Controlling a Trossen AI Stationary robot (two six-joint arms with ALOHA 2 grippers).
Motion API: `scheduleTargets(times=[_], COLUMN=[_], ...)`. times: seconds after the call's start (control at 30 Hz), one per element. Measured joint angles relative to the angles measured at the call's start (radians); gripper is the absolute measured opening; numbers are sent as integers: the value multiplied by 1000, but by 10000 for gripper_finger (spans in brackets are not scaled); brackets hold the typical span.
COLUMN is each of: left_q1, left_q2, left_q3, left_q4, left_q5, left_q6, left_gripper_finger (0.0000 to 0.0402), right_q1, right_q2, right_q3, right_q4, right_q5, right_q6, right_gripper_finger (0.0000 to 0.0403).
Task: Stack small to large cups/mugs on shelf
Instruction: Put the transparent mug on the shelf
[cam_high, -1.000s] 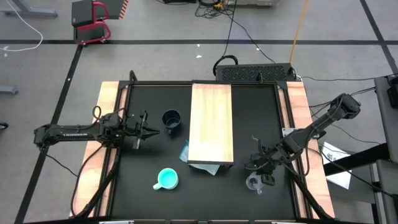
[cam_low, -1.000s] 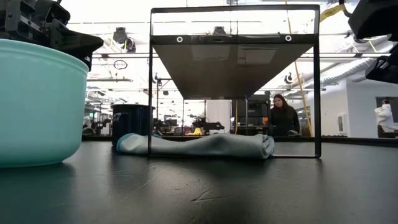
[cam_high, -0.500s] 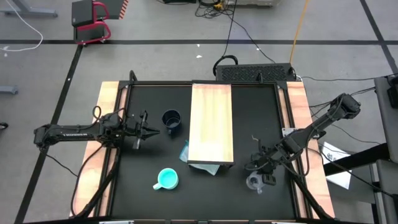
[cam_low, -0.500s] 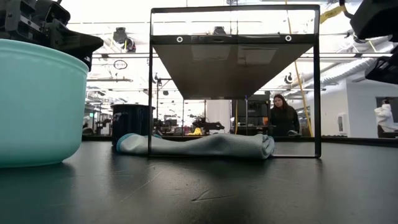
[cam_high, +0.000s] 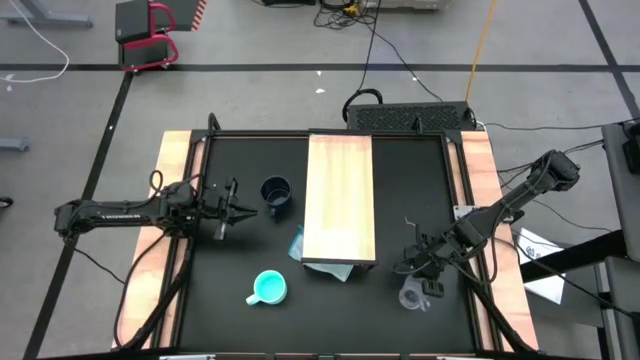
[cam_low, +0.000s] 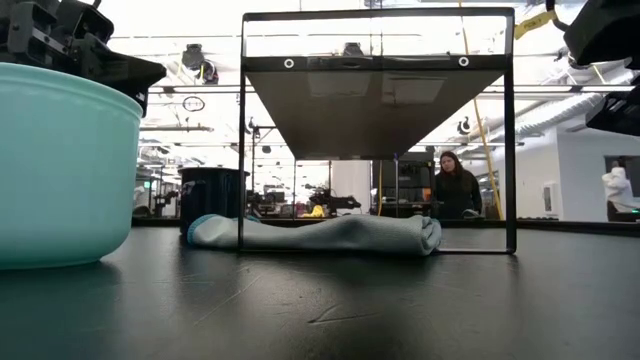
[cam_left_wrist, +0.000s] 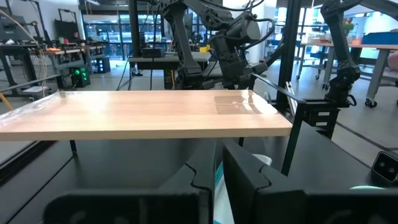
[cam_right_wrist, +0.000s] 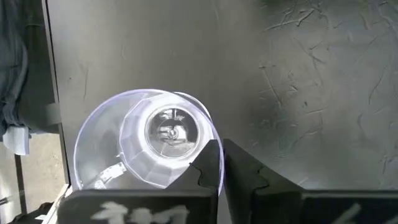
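Observation:
The small clear glass mug (cam_high: 409, 297) sits near the table's near right and fills the right wrist view (cam_right_wrist: 146, 146). My right gripper (cam_high: 428, 284) is over it, shut on it. The turquoise mug (cam_high: 268, 288) stands on its base near the front edge, left of the shelf. The navy mug (cam_high: 276, 193) stands left of the raised light-wood shelf (cam_high: 340, 198). My left gripper (cam_high: 243, 210) is shut and empty, just left of the navy mug, pointing at it. My right gripper has the glass mug's rim (cam_right_wrist: 213, 138) between its two fingers, one finger (cam_right_wrist: 208, 167) over the inside and the other outside the wall. The fingers come from above, pointing down. The fingers hide the contact itself. I cannot tell whether the mug is off the table.
A blue-grey cloth (cam_high: 303, 246) lies under the shelf's near end and shows in the low view (cam_low: 320, 234). The shelf stands on thin black legs (cam_low: 511, 140). Wooden strips (cam_high: 172, 200) run along both table sides. People show in the room beyond (cam_low: 455, 190).

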Motion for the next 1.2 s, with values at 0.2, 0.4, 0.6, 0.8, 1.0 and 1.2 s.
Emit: scheduleTargets(times=[0.2, 0.4, 0.6, 0.8, 1.0, 1.2], left_q1=[0, 0, 0, 0, 0, 0], left_q2=[0, 0, 0, 0, 0, 0], left_q3=[0, 0, 0, 0, 0, 0], left_q4=[0, -5, -21, -32, -33, -34], left_q5=[0, 0, 0, 0, 0, 0], left_q6=[1, 1, 1, 8, 15, 15], left_gripper_finger=[33, 33, 33, 33, 33, 33], right_q1=[-3, -18, -40, -72, -85, -85], right_q2=[0, 0, 0, 0, 0, 0], right_q3=[28, 138, 279, 419, 521, 545], right_q4=[0, -61, -190, -289, -301, -399], right_q5=[57, 138, 224, 307, 306, 304], right_q6=[-38, -135, -195, -209, -230, -169], right_gripper_finger=[1, 1, 1, 0, 0, 0])
